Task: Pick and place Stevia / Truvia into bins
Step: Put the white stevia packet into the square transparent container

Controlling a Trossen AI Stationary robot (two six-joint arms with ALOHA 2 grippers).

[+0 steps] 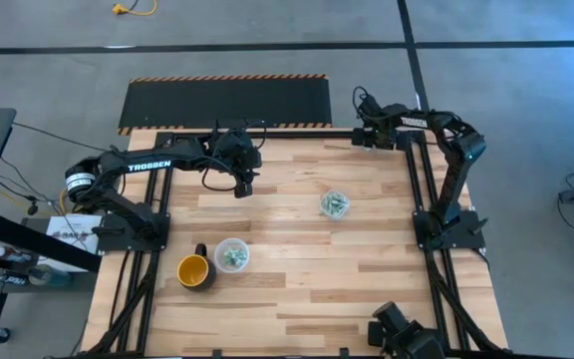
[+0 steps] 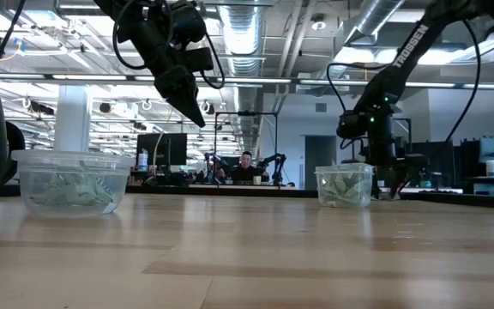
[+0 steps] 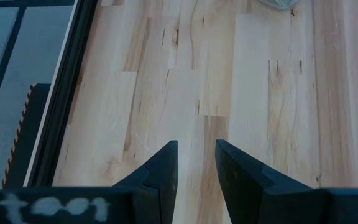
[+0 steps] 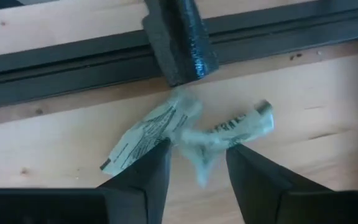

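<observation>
Two dark arms, matte black links – white TROSSEN lettering on the left arm (image 1: pixel 147 166) and on the right arm (image 1: pixel 436 125). Loose black cables loop off both wrists. Left arm elbow has a white-and-orange ring beside the lettering. Fingers (image 3: pixel 164 168) are black, flat, wedge-shaped. Right arm fingers (image 4: pixel 145 177) match – same black, slightly glossy tips.

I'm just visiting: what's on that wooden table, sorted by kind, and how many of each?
Clear cups: 2, each holding sachets too jumbled to count
Yellow mug: 1
Loose sachets: 2 that can be made out, lying between the right gripper's fingers
Grippers: 2, left gripper and right gripper
Total: 7
</observation>
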